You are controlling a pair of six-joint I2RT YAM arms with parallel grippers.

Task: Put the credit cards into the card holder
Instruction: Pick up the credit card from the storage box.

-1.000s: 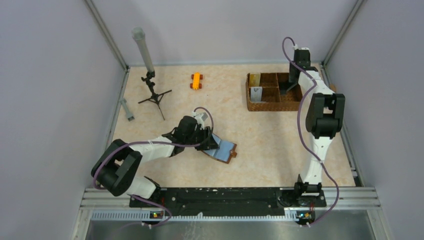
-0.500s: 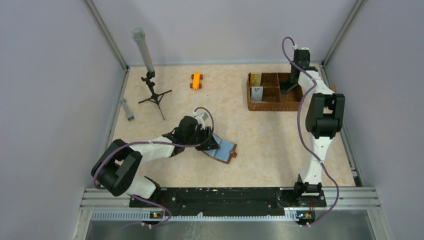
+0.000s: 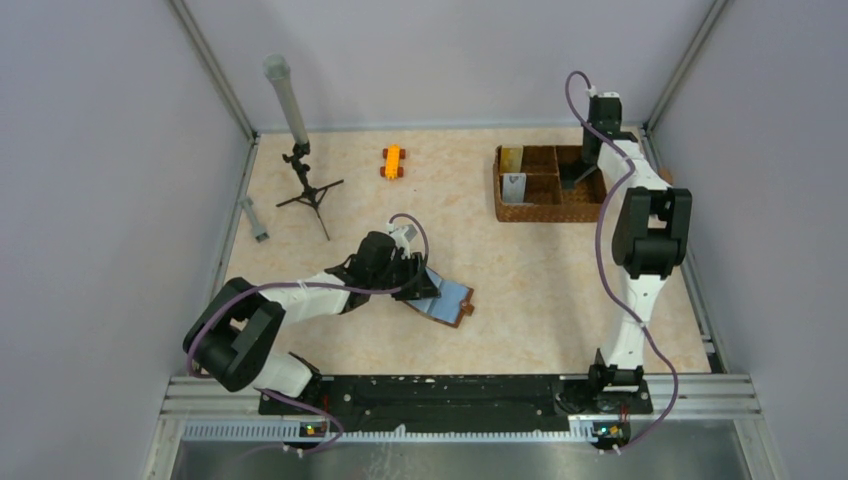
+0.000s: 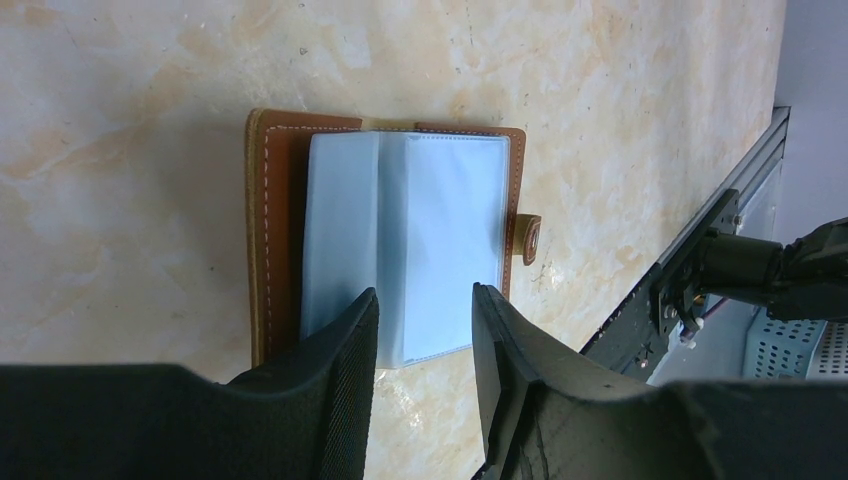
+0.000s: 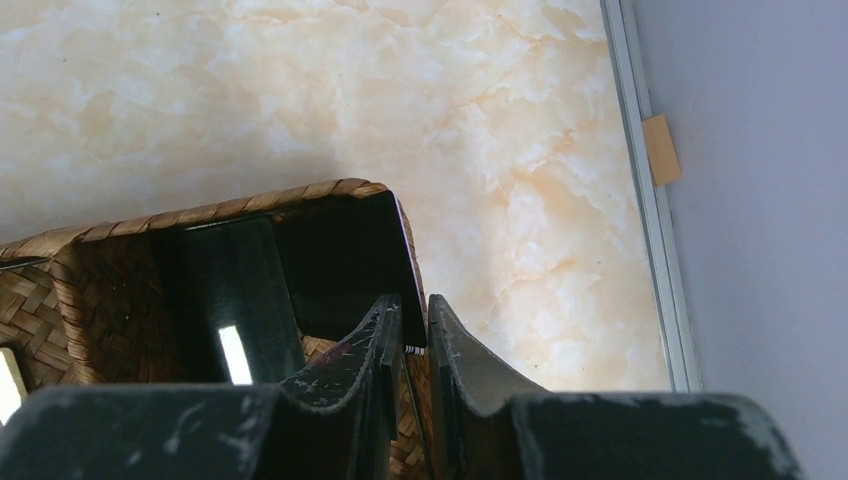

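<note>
Between the nearly closed jaws of the right gripper (image 5: 412,305) stands the edge of a black card (image 5: 345,255), upright in the basket (image 5: 100,290) so it can be pinched from above; a firm grip cannot be confirmed. Below the parted jaws of the left gripper (image 4: 424,295) lies the one card holder (image 4: 400,210), apparently steadied open. Four cards are counted: two black, one gold card (image 3: 510,158), one silver card (image 3: 513,186).

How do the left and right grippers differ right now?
The left gripper stands partly open, fingers apart; the right gripper is nearly closed around the edge of a black card, grip unclear. The left is over the open card holder mid-table; the right reaches into the woven basket. Both point downward.
</note>
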